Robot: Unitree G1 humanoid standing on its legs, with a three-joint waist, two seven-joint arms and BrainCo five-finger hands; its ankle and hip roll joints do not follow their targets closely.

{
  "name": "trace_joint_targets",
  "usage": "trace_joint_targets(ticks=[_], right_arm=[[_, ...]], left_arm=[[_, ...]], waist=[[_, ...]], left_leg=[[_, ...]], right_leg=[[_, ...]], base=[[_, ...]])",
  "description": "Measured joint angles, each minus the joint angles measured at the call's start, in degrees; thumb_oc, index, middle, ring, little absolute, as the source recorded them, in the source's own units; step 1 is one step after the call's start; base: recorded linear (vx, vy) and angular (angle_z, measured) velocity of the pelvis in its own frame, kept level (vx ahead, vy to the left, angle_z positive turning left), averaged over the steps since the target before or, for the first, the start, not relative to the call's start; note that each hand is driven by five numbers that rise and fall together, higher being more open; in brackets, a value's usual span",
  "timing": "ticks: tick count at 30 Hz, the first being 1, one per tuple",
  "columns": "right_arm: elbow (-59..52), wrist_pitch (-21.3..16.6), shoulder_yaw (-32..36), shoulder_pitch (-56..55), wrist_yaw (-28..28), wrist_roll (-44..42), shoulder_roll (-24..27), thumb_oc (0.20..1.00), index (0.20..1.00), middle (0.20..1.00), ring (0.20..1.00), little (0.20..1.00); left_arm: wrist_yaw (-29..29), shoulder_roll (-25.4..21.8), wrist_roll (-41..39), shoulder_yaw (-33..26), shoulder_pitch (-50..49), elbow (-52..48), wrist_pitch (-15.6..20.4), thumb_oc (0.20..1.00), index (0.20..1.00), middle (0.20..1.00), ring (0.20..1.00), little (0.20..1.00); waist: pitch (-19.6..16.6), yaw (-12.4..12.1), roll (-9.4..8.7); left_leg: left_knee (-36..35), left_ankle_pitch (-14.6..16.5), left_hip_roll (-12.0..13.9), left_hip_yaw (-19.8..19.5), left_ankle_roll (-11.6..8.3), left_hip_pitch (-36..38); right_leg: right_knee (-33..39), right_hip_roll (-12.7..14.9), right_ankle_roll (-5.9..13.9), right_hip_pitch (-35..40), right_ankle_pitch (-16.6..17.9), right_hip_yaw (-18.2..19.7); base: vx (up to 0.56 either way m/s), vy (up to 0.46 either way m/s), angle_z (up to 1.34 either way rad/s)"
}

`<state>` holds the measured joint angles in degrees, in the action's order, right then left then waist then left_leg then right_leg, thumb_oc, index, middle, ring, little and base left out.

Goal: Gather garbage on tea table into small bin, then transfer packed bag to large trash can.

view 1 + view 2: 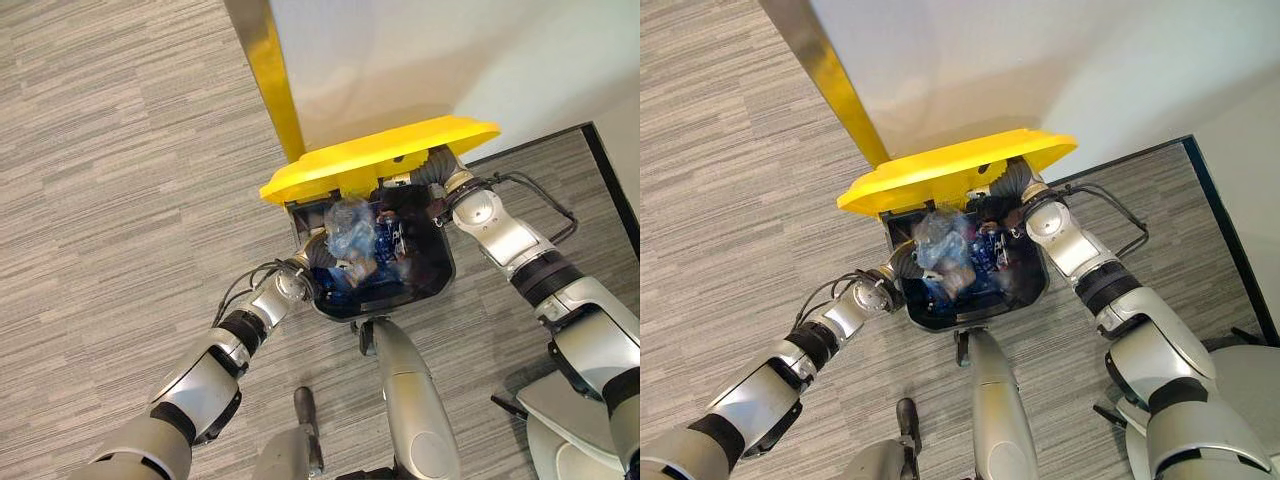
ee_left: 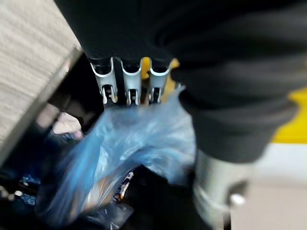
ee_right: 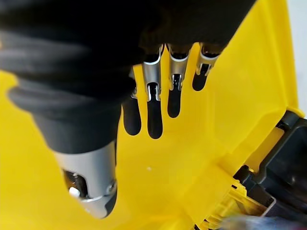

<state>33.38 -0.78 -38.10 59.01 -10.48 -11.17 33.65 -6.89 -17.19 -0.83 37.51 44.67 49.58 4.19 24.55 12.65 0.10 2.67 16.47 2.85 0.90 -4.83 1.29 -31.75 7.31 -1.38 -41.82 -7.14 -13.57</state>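
Holding up the yellow lid (image 3: 230,120) with straight fingers spread against its underside, the right robot hand (image 3: 158,91) keeps the large trash can (image 1: 440,285) open; the left robot hand (image 2: 129,81) lets go of the blue bag (image 2: 129,153) inside it.

Left arm reaches forward from the near left; left hand (image 2: 129,84) has its fingers opening, letting go of thin blue plastic. Right arm extends from the near right, bent at the elbow; right hand (image 3: 158,103) is raised, fingers straight and slightly spread.
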Motion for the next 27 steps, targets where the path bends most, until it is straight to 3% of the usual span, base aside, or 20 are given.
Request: trace_joint_targets(ticks=[6, 9, 12, 16, 18, 20, 21, 22, 24, 25, 26, 27], right_arm=[[-3.62, -0.03, 5.43, -6.65, 1.21, 2.25, 1.56, 1.000, 1.000, 1.000, 1.000, 1.000], [-5.85, -0.03, 7.74, -12.99, 2.00, 3.30, 1.99, 1.000, 1.000, 1.000, 1.000, 1.000], [-10.80, -0.12, 13.87, -24.13, 3.71, 4.04, 1.84, 1.000, 1.000, 1.000, 1.000, 1.000], [-14.65, 0.17, 20.52, -38.21, 5.27, 5.54, 0.25, 1.000, 1.000, 1.000, 1.000, 1.000], [-16.58, -0.23, 24.41, -44.34, 6.37, 6.69, -1.34, 1.000, 1.000, 1.000, 1.000, 1.000], [-16.25, -0.33, 26.05, -49.59, 7.31, 7.23, -2.52, 1.000, 1.000, 1.000, 1.000, 1.000], [-15.29, 0.11, 26.05, -51.47, 7.74, 7.82, -2.54, 1.000, 1.000, 1.000, 1.000, 1.000], [-13.89, -0.23, 27.01, -53.03, 8.42, 8.06, -3.42, 1.000, 1.000, 1.000, 1.000, 1.000], [-11.10, -0.21, 29.69, -55.28, 8.61, 9.00, -5.56, 1.000, 1.000, 1.000, 1.000, 1.000], [-9.06, -0.32, 29.81, -57.28, 8.73, 9.01, -6.83, 1.000, 1.000, 1.000, 1.000, 1.000], [-7.19, -0.61, 30.57, -57.77, 8.63, 9.02, -7.70, 1.000, 1.000, 1.000, 1.000, 1.000], [-4.47, -0.19, 30.28, -57.78, 8.82, 9.06, -8.25, 1.000, 1.000, 1.000, 1.000, 1.000]], left_arm=[[-0.02, -3.57, 0.97, -7.37, -6.10, -7.45, 0.18, 1.000, 1.000, 1.000, 1.000, 1.000], [0.02, -5.16, 0.82, -11.02, -12.80, -12.51, 0.43, 1.000, 1.000, 1.000, 1.000, 1.000], [0.44, -5.12, -1.07, -18.15, -23.33, -17.53, 1.48, 1.000, 1.000, 1.000, 1.000, 1.000], [1.54, -6.57, -3.28, -26.54, -37.99, -18.84, 1.20, 1.000, 1.000, 1.000, 1.000, 1.000], [3.15, -8.01, -4.34, -29.63, -43.48, -17.87, 1.54, 1.000, 1.000, 1.000, 1.000, 1.000], [3.32, -8.16, -4.77, -33.80, -48.38, -16.01, 1.36, 1.000, 1.000, 1.000, 1.000, 1.000], [3.35, -8.50, -4.77, -34.52, -49.94, -14.79, 0.50, 1.000, 1.000, 1.000, 1.000, 1.000], [3.99, -8.22, -4.78, -36.11, -51.55, -13.06, 0.85, 1.000, 1.000, 1.000, 1.000, 1.000], [4.40, -7.35, -5.01, -39.04, -52.02, -8.67, 0.50, 1.000, 1.000, 1.000, 1.000, 1.000], [4.39, -7.87, -5.13, -39.08, -52.94, -8.15, -0.03, 1.000, 1.000, 1.000, 1.000, 1.000], [4.53, -7.55, -5.33, -38.78, -53.06, -8.43, 0.17, 1.000, 1.000, 1.000, 1.000, 1.000], [4.55, -6.61, -5.31, -38.75, -52.26, -7.23, -0.03, 1.000, 1.000, 1.000, 1.000, 1.000]], waist=[[-0.52, -1.92, -0.06], [-4.17, -2.97, -0.13], [-5.21, -4.54, -0.20], [-7.33, -5.41, -1.29], [-8.05, -6.06, -2.04], [-8.54, -6.81, -3.08], [-9.05, -7.28, -3.91], [-9.53, -7.60, -4.45], [-9.61, -7.60, -5.16], [-10.21, -7.35, -6.75], [-10.83, -7.84, -7.03], [-9.28, -8.99, -4.77]], left_leg=[[0.15, 0.24, 0.78, -0.45, -0.41, 3.23], [0.38, 0.33, 1.25, -0.73, -0.56, 3.30], [1.07, 1.05, 2.04, -0.45, -0.61, 7.03], [2.42, 2.14, 1.59, -0.44, 0.05, 10.30], [4.01, 2.35, 0.73, -0.78, 0.41, 10.32], [4.85, 2.81, -0.22, -0.56, 1.31, 11.72], [5.02, 2.49, -1.30, -0.35, 1.85, 11.92], [5.81, 2.10, -2.76, -0.01, 2.67, 11.43], [6.77, 1.34, -4.02, 0.14, 4.17, 11.05], [9.78, 0.50, -6.61, 1.66, 5.80, 8.18], [12.12, -0.89, -7.07, 2.60, 8.57, 4.02], [11.52, -1.40, -5.84, 3.13, 8.80, 3.60]], right_leg=[[0.01, -0.06, -1.73, 3.80, -0.53, -0.87], [0.45, -0.05, -1.73, 4.60, -0.54, -1.60], [0.82, -0.62, -2.56, 8.82, -1.19, -2.38], [1.95, -0.63, -1.46, 13.17, -0.81, -1.96], [4.56, -0.05, 0.85, 15.63, 0.99, -2.36], [5.94, 0.15, 0.88, 17.68, 2.52, -1.53], [6.55, 0.86, 2.34, 17.96, 2.78, -0.64], [9.08, 1.50, 3.18, 18.87, 5.81, -0.33], [15.72, 2.20, 7.22, 22.05, 11.81, 0.01], [21.62, 3.22, 11.37, 23.69, 17.28, 1.09], [28.20, 3.37, 16.48, 23.69, 24.12, 3.12], [17.48, 2.60, 15.42, 21.62, 19.61, 4.17]], base=[[-0.02, -0.018, 0.05], [-0.05, -0.019, 0.09], [-0.07, 0.026, 0.04], [-0.11, 0.047, -0.04], [-0.11, 0.067, 0.04], [-0.14, 0.071, -0.12], [-0.21, 0.096, -0.14], [-0.12, 0.041, -0.10], [-0.27, 0.067, -0.04], [-0.40, 0.076, -0.10], [-0.26, 0.020, -0.31], [-0.32, -0.051, -0.12]])
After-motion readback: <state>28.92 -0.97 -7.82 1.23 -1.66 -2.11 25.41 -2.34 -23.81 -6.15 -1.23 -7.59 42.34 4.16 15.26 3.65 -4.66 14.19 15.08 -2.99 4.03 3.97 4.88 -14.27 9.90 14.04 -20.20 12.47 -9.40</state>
